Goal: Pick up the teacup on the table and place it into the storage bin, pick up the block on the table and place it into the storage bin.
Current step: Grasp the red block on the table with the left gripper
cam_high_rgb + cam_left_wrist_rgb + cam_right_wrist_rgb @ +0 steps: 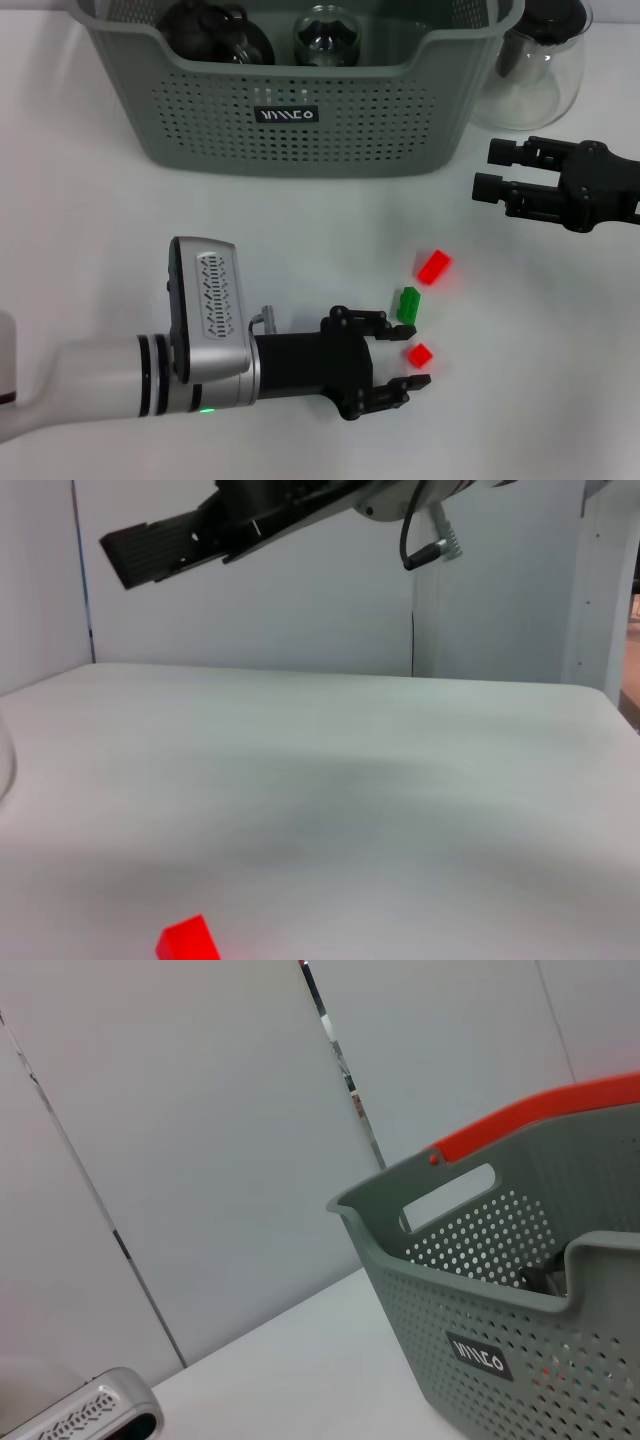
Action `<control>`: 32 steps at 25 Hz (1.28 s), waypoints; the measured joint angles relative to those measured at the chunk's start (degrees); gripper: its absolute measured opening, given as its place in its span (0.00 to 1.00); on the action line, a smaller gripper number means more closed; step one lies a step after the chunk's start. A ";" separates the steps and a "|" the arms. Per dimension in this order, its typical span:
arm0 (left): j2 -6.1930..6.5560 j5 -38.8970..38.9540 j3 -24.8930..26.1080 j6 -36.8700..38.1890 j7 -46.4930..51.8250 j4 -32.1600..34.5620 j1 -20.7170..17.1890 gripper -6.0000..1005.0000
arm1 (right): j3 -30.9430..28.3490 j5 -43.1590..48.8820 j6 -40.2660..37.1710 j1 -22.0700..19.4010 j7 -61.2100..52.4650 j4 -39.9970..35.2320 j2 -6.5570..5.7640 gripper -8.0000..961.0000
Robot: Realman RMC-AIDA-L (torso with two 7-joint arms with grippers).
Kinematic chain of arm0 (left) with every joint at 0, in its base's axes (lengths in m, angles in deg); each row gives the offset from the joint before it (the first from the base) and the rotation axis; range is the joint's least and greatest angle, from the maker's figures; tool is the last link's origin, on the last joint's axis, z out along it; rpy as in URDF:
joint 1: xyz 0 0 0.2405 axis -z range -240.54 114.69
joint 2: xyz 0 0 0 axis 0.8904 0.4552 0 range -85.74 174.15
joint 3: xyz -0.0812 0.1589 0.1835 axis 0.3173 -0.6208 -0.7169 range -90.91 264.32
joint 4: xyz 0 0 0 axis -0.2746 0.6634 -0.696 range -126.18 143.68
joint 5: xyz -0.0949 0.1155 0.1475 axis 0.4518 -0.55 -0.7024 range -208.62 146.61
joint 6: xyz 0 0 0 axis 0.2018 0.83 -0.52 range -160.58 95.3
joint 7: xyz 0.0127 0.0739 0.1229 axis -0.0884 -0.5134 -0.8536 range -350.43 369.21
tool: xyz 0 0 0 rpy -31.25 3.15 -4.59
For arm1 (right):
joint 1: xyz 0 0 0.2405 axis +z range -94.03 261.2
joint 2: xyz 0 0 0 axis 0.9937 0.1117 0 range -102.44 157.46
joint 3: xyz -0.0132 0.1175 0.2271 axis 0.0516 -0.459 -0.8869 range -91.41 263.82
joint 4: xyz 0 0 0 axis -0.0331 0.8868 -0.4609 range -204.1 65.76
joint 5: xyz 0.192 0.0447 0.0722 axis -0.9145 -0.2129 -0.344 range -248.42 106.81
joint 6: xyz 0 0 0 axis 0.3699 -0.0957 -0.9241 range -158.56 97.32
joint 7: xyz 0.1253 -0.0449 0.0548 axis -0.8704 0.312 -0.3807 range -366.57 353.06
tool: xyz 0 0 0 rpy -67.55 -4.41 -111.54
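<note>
Three blocks lie on the white table: a small red block [419,354], a green block [408,303] and a larger red block [434,266]. My left gripper [402,353] is low over the table and open, and the small red block sits between its fingertips, untouched. The left wrist view shows one red block [188,942] at its edge. The storage bin [300,115] stands at the back and also shows in the right wrist view [500,1300]. Two glass vessels, one dark [215,35] and one clear [328,35], lie inside it; I cannot tell if either is the teacup. My right gripper [488,168] hovers open and empty, right of the bin.
A clear glass carafe [535,70] stands right of the bin, just behind the right gripper. The right arm's finger [150,555] hangs high in the left wrist view. Bare table [90,230] spreads left of the blocks.
</note>
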 joint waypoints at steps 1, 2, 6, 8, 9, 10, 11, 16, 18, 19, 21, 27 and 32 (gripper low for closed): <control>0.00 0.01 0.28 -0.07 -0.10 -0.32 0.18 0.55 | 0.02 0.00 0.00 0.00 0.00 0.00 0.00 0.76; 0.00 0.01 0.57 -0.11 -0.27 -0.52 0.24 0.54 | 0.03 0.00 0.00 0.01 0.00 0.00 0.00 0.76; 0.00 -0.05 1.60 -0.57 -1.73 -1.55 0.42 0.52 | -0.04 0.00 0.00 0.03 0.00 0.00 0.03 0.76; 0.00 -0.14 2.05 -1.54 -2.25 -2.47 0.97 0.52 | 0.01 0.00 0.00 0.03 0.00 0.00 0.04 0.76; 0.00 -0.26 2.25 -2.03 -2.38 -2.95 1.29 0.52 | 0.08 0.00 0.00 0.03 0.00 0.00 0.05 0.76; 0.00 -0.42 2.42 -2.59 -2.42 -3.35 1.59 0.52 | 0.11 0.00 0.00 0.03 0.00 0.00 0.05 0.76; 0.00 -0.52 2.56 -2.97 -2.42 -3.66 1.83 0.52 | 0.12 0.00 0.00 0.03 0.00 0.00 0.04 0.76; 0.00 -0.43 2.62 -3.61 -2.49 -3.90 2.04 0.52 | 0.12 0.04 -0.03 0.03 0.00 0.00 0.05 0.76; 0.00 -0.45 2.62 -3.68 -2.70 -4.14 2.18 0.52 | 0.09 0.07 -0.04 0.01 0.00 0.00 0.05 0.76; 0.00 -0.45 2.63 -3.76 -2.89 -4.36 2.33 0.51 | 0.07 0.07 -0.04 -0.01 0.00 0.00 0.05 0.76; 0.00 -0.42 2.63 -3.84 -3.12 -4.64 2.49 0.48 | 0.06 0.09 -0.04 -0.05 0.00 0.00 0.05 0.76; 0.00 -0.32 2.63 -3.89 -3.18 -4.72 2.52 0.42 | 0.09 0.09 -0.04 -0.34 0.00 0.00 0.04 0.76; 0.00 -0.31 2.68 -3.89 -3.19 -5.03 2.73 0.40 | 0.13 0.09 -0.04 -0.48 0.00 0.00 0.04 0.76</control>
